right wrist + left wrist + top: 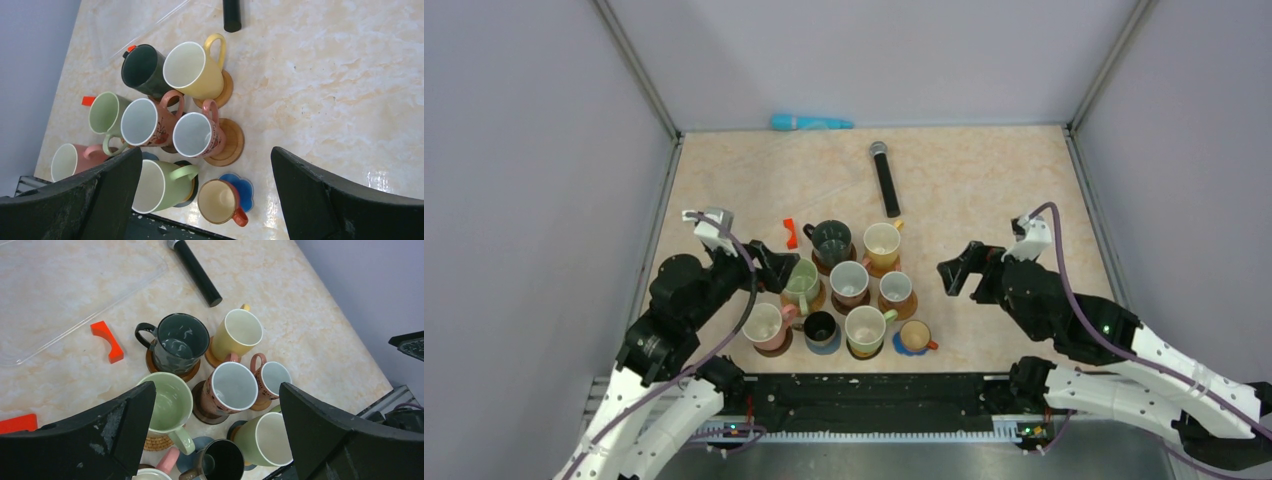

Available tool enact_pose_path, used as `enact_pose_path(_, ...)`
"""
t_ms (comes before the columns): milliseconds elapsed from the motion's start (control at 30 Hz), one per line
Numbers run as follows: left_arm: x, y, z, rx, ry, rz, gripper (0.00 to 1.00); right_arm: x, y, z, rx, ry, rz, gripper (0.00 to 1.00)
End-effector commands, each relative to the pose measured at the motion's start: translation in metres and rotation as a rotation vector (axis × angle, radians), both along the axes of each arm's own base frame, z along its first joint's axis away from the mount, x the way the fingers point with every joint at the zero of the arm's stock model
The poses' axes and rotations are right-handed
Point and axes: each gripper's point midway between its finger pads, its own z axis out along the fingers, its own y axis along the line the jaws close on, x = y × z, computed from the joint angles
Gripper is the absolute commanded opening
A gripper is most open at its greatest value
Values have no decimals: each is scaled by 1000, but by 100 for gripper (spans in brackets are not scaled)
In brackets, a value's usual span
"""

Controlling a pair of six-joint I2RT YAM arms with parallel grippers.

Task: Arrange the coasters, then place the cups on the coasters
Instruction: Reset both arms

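The cups (849, 282) stand upright, mouths up and empty, packed in a cluster on the table (1004, 180) just left of centre, toward its 6 o'clock edge. Each one whose base shows rests on one of the coasters (230, 145).

Handles point different ways:
- The dark green cup (831, 240), at the cluster's 12 o'clock end, has its handle toward 10 o'clock.
- The yellow cup (882, 243) beside it has its handle toward 1 o'clock.
- The pale green cup (802, 280) has its handle toward 6 o'clock.
- The orange cup (913, 336), at the 5 o'clock corner on the blue scalloped coaster (245, 189), has its handle toward 4 o'clock.

The left arm rises from 7 o'clock and bends inward. The left gripper (782, 268) is aimed toward 3 o'clock, over the cluster's 9 o'clock side — fingers spread wide, grasping nothing. The right arm comes in from 5 o'clock. The right gripper (951, 272) faces 9 o'clock, apart from the cups at their 3 o'clock side, likewise spread and empty.

A microphone (885, 180) lies beyond the cluster, its long axis running 12 to 6 with the head at the 12 end. A red-orange piece (790, 232) lies just beside the dark green cup.
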Motion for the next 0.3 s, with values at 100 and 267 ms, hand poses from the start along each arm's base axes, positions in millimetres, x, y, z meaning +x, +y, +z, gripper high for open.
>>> enact_pose_path(100,-4,-3,19,-58,-75,-23,99,4,0,14,55,-25,-31,99)
enact_pose_path(267,-4,-2,21,-54,-85,-18,99,4,1,13,56,-21,-25,99)
